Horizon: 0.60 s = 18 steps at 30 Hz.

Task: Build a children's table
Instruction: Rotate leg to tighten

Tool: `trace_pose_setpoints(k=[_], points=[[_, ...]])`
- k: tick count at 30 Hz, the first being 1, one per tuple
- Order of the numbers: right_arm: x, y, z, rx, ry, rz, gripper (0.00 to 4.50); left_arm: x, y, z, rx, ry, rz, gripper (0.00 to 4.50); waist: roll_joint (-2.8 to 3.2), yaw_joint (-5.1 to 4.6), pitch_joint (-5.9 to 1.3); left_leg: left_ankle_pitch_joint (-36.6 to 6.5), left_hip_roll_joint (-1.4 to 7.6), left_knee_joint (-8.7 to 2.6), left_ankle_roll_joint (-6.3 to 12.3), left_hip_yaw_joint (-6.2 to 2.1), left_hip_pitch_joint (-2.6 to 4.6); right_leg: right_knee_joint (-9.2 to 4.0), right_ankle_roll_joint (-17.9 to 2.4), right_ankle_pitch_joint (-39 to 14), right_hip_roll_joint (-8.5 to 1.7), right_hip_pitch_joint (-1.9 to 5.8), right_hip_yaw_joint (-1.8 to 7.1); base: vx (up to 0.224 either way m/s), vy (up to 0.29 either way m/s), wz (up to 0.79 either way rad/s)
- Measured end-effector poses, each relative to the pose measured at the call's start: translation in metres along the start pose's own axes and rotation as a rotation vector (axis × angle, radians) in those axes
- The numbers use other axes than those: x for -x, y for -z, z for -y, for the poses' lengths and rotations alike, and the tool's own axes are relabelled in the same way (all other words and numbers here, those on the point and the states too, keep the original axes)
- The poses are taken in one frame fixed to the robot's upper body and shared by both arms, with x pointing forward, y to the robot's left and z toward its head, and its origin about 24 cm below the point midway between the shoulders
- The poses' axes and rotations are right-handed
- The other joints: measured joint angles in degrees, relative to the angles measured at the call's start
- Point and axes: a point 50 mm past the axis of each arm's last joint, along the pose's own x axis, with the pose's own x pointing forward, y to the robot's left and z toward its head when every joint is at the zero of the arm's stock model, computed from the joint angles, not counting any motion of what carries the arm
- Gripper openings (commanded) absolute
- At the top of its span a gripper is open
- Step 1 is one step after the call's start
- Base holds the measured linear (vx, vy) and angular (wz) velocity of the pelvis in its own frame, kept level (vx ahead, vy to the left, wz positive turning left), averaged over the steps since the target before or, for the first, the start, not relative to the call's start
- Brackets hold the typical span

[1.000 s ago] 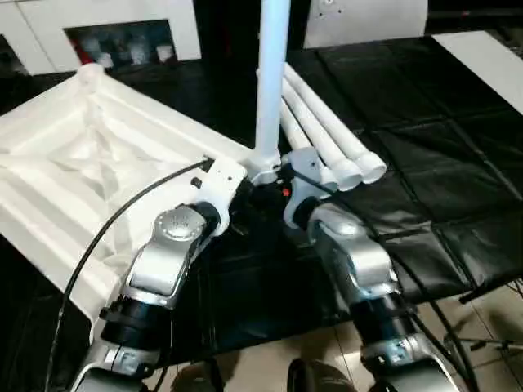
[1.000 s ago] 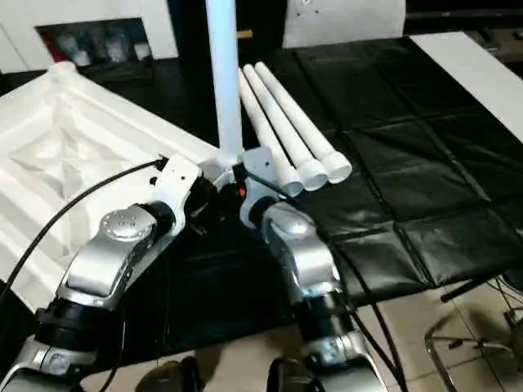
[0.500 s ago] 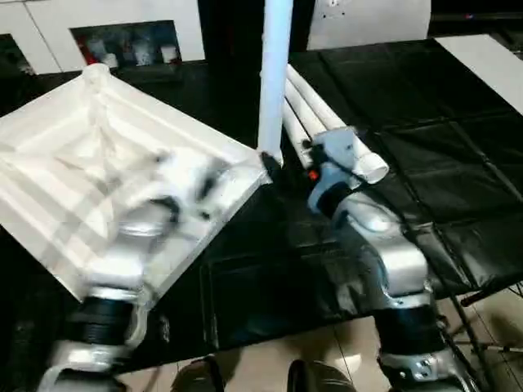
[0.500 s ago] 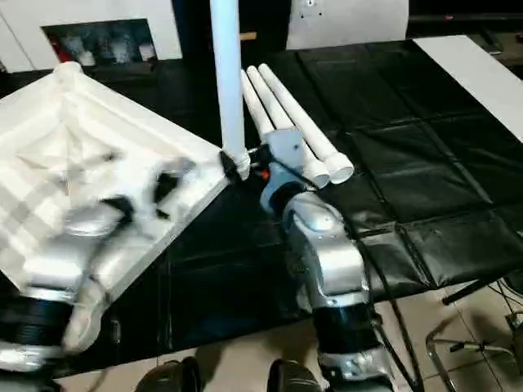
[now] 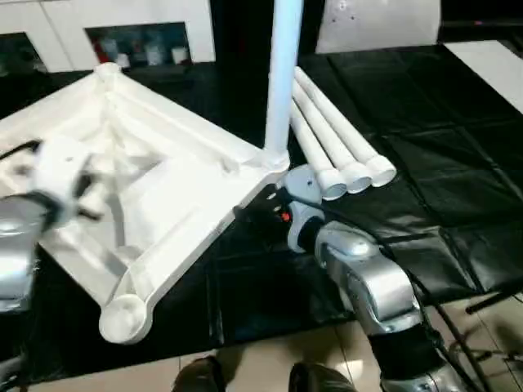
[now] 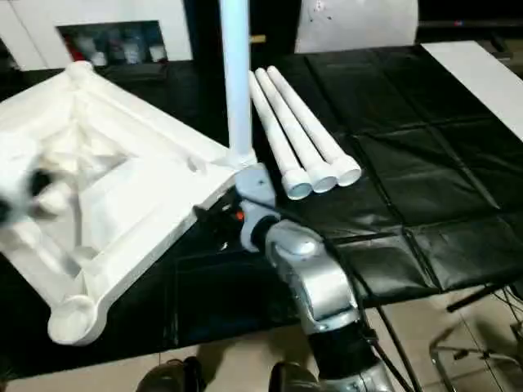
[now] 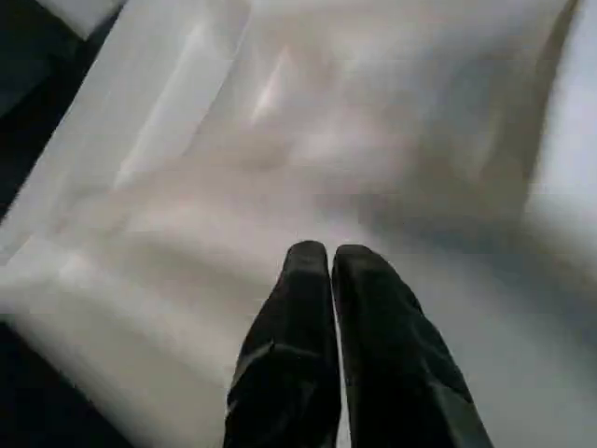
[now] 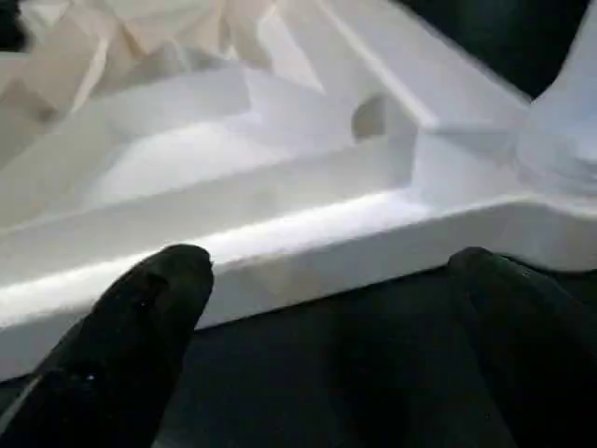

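Observation:
The children's table top [image 5: 176, 184] lies upside down on the black mat, ribbed underside up. One white leg [image 5: 283, 73] stands upright in the corner socket nearest the middle. Three more legs [image 5: 339, 139] lie side by side to its right. An empty round socket [image 5: 124, 315] shows at the near corner. My left gripper [image 7: 328, 257] hovers shut over the ribbed underside, its arm [image 5: 41, 196] blurred at far left. My right gripper [image 8: 326, 271] is open, one black finger [image 8: 163, 285] on each side, just in front of the top's rim below the upright leg; in the left eye view the right gripper [image 5: 257, 216] holds nothing.
A white cabinet [image 5: 143, 41] with dark glass-fronted compartments stands behind. A white panel [image 5: 376, 24] and a white board [image 5: 490, 57] lie at the back right. The mat's front edge [image 5: 270, 327] borders tiled floor, with a metal stand [image 6: 462, 359] at lower right.
My left arm has swung away from the upright leg's base out to the left over the table top. My right gripper has dropped back below the rim. The table top has not turned.

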Motion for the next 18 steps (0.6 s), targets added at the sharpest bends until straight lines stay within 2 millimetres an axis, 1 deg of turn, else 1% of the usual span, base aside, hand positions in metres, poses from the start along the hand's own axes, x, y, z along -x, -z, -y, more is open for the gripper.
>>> trace_pose_setpoints(k=[1,2,3,4,6,8,10,12,13,14,16,18], points=[[-0.001,0.004,0.002,-0.001,0.014,-0.021,4.5,0.003,0.003,-0.004,-0.017,-0.014,-0.026,0.1,0.02,0.02,0.01,0.01,0.0,0.0,-0.02,-0.01,0.01,0.0,0.0,0.01,0.0,0.0,0.0,0.0,0.0,0.0],[-0.003,0.008,0.004,0.001,0.028,-0.05,4.5,0.007,0.007,-0.01,-0.044,-0.034,-0.057,0.1,0.01,0.4,0.01,0.03,-0.01,-0.02,-0.05,-0.02,0.0,0.01,0.01,0.01,0.0,0.01,0.0,0.0,0.0,0.0],[-0.007,0.01,0.004,0.008,0.033,-0.077,4.5,0.01,0.012,-0.013,-0.086,-0.038,-0.096,0.1,-0.05,0.43,-0.02,0.05,0.02,-0.02,-0.09,-0.04,0.02,-0.02,0.0,0.05,0.03,0.01,-0.01,0.0,0.0,0.0],[-0.007,0.012,0.006,0.011,0.048,-0.092,4.5,0.012,0.013,-0.015,-0.096,-0.047,-0.112,0.1,-0.03,0.76,-0.02,0.09,0.0,-0.03,-0.14,-0.07,-0.03,-0.02,0.03,0.05,0.02,0.03,-0.01,0.0,0.0,0.0],[-0.011,0.014,0.006,0.016,0.053,-0.115,4.5,0.014,0.019,-0.015,-0.136,-0.034,-0.155,0.1,-0.08,0.87,-0.05,0.1,-0.01,-0.03,-0.16,-0.08,0.01,-0.03,0.02,0.07,0.02,0.04,0.0,0.0,0.0,0.0],[-0.013,0.018,0.008,0.018,0.067,-0.137,4.5,0.014,0.024,-0.009,-0.139,-0.002,-0.183,0.1,-0.11,0.92,-0.07,0.11,-0.04,-0.03,-0.17,-0.08,-0.01,-0.01,0.03,0.08,0.0,0.04,0.0,0.0,0.0,0.0],[-0.015,0.018,0.008,0.021,0.066,-0.14,4.5,0.013,0.028,-0.004,-0.127,0.031,-0.195,0.1,-0.13,0.84,-0.08,0.12,-0.04,-0.02,-0.19,-0.09,0.01,0.0,0.04,0.1,0.0,0.04,0.0,0.0,0.0,0.0],[-0.02,0.017,0.008,0.025,0.06,-0.136,4.5,0.011,0.027,0.005,-0.109,0.092,-0.177,0.1,-0.12,0.77,-0.07,0.13,-0.03,-0.02,-0.2,-0.11,0.04,0.01,0.02,0.15,0.0,0.04,0.0,0.0,0.0,0.0],[-0.024,0.017,0.007,0.026,0.053,-0.13,4.5,0.009,0.025,0.017,-0.09,0.152,-0.149,0.1,-0.11,0.73,-0.07,0.14,-0.03,-0.02,-0.22,-0.11,0.04,0.03,0.02,0.17,0.0,0.04,0.0,0.0,0.0,0.0],[-0.028,0.016,0.006,0.025,0.046,-0.129,4.5,0.008,0.025,0.024,-0.09,0.193,-0.152,0.1,-0.13,0.68,-0.08,0.15,-0.03,-0.02,-0.23,-0.15,0.05,0.06,0.02,0.18,0.01,0.04,-0.01,0.0,0.0,0.0],[-0.034,0.016,0.005,0.029,0.035,-0.124,4.5,0.008,0.027,0.035,-0.091,0.271,-0.168,0.1,-0.13,0.19,-0.08,0.17,-0.02,-0.01,-0.27,-0.18,0.12,0.11,-0.02,0.23,0.04,0.03,-0.01,0.0,0.0,0.0],[-0.038,0.015,0.004,0.028,0.034,-0.118,4.5,0.01,0.025,0.041,-0.096,0.307,-0.162,0.1,-0.13,-0.16,-0.08,0.22,-0.01,-0.01,-0.34,-0.27,0.12,0.14,-0.07,0.29,0.07,0.03,-0.03,0.0,0.0,0.0]])
